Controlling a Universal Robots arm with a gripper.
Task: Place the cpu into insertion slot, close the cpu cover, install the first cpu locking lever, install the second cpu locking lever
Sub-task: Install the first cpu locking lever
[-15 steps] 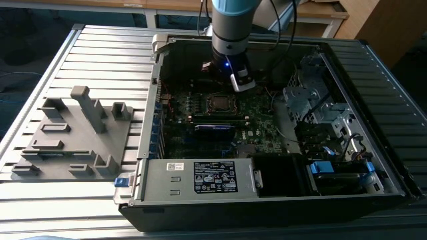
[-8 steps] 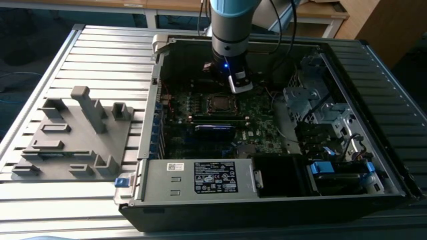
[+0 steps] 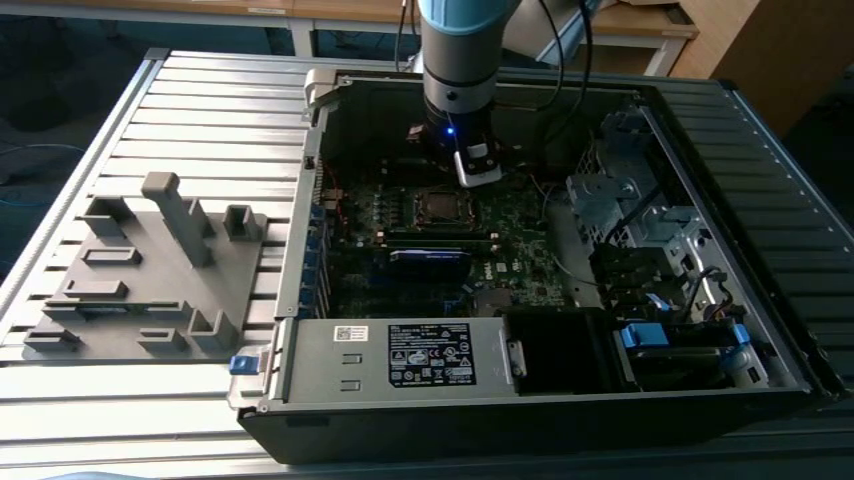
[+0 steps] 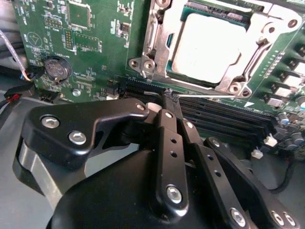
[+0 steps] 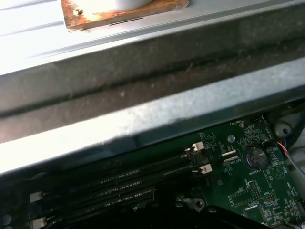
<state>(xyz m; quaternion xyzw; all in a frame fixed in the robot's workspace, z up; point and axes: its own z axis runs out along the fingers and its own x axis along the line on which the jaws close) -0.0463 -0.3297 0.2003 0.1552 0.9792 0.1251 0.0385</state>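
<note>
Gripper [image 4: 167, 95] low over green board [image 4: 95, 28]. Jaws pressed together, nothing between them. Long black memory slots [image 4: 224, 119] just beside jaw tips. Cpu [image 4: 209, 45] a bit past tips, sitting in insertion slot [image 4: 219, 10]. Cpu cover [image 4: 159, 36] lying flat around it, shiny cpu top showing through window.

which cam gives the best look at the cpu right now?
Second wrist view: the cpu sits close up, silvery top framed by the cpu cover. The exterior view has it as a small distant square on the motherboard near the arm. The first wrist view looks at the memory slots and case wall.
</note>
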